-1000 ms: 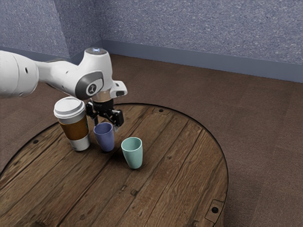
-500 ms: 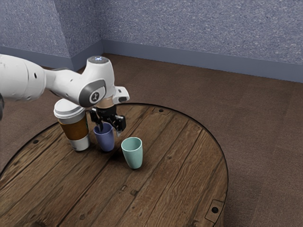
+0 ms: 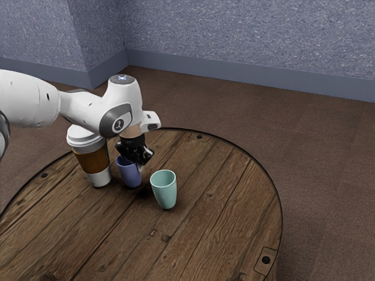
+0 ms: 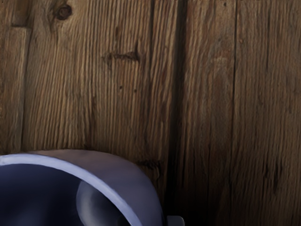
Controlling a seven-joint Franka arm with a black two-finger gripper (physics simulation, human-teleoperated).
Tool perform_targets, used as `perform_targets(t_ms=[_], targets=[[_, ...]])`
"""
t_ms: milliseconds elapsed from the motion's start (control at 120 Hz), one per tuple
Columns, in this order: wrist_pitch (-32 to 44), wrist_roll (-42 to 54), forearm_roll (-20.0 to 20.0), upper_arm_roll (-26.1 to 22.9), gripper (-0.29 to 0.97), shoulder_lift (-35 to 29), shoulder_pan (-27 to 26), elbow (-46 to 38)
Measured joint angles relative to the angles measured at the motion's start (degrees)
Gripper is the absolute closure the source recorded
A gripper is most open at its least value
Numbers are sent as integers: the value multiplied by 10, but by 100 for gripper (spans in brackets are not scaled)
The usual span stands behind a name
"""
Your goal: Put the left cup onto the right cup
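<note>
Exterior view: tool pinches rim of purple cup.

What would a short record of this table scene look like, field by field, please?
table: round, dark wooden planks
purple cup: upright on the table, close beside the takeaway cup
green cup: upright, open and empty, apart from the purple cup toward the exterior view's right
takeaway cup: white lid, brown band, at the exterior view's left of the purple cup
gripper: low over the purple cup, at its rim
stacking: not yet done; both cups stand on the table
</note>
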Motion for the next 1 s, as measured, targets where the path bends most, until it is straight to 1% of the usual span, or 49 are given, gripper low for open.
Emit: perform_targets(t_ms=[158,300,483,583,650,775,1000], targets=[[4,1,0,5,75,0,0,0],[5,2,2,5,76,-5,-1,2],[-3,1,13,-6,76,-40,-2,3],[-21,-2,23,-28,77,-65,-2,13],[-40,-6,28,-52,77,-85,-2,25],[-81,-19,32,-99,78,-102,-3,50],[-138,-61,32,-148,78,-142,-2,41]])
